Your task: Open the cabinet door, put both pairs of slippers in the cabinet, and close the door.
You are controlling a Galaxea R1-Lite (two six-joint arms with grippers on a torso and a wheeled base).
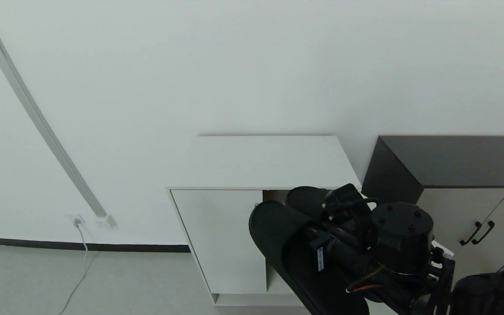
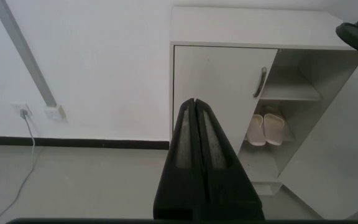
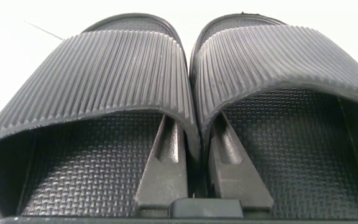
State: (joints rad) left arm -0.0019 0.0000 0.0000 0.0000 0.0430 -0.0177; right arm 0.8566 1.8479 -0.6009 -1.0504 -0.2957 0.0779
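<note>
So the right gripper [image 3: 194, 124] is doing all the work here. Its fingers [image 3: 166, 162] are sitting one inside each of the black slippers [image 3: 179, 81] and clamping the two inner strap walls together, so the pair is hanging off it as one bundle. The long axis of the slippers is running straight out ahead of the fingers, toes away from the wrist.

From the head camera, the black slippers [image 1: 287, 236] are hovering in the air right in front of the open side of the white cabinet [image 1: 269, 162], roughly level with its top edge and not inside yet. I'm guessing the next move is mostly forward and down, toes first into the opening.

The left gripper [image 2: 195, 104] is hanging well back from the cabinet [image 2: 247, 25] with its fingers pressed together and holding nothing, so the right arm is clearly the nearer one. The beige slippers [image 2: 266, 129] are already lying side by side on a lower shelf, under the bare upper shelf [image 2: 291, 93].
</note>
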